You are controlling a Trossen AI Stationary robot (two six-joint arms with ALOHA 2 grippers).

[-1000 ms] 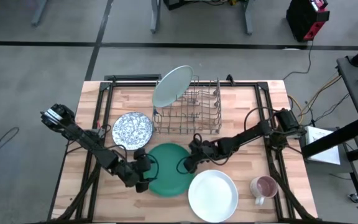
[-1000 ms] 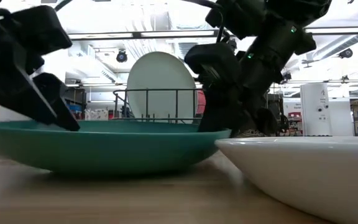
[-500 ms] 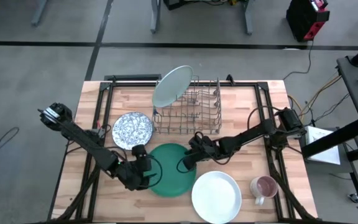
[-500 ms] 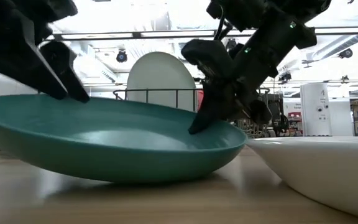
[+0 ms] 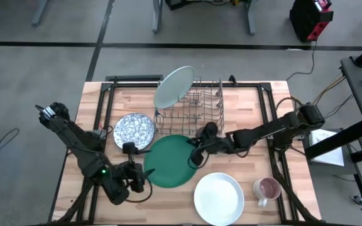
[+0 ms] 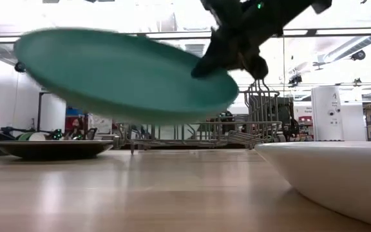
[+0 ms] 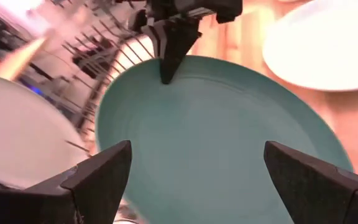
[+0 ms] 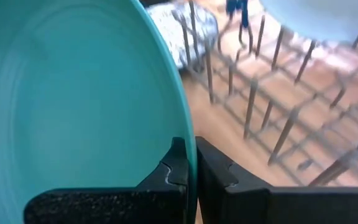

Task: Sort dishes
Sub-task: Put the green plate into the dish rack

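- High view: right end effector pinches the rim of the teal-green plate, just beside the wire rack. Left end effector is off the plate, fingers spread wide. Mint plate stands in the rack; speckled dish and white plate lie on the counter.
- Low view: teal-green plate clear of the counter, tilted.
- Left wrist view: fingers apart, nothing between.
- Right wrist view: fingers clamped on the rim edge — a thin one-sided grip; the plate may pivot or slip, or catch the rack's wires.
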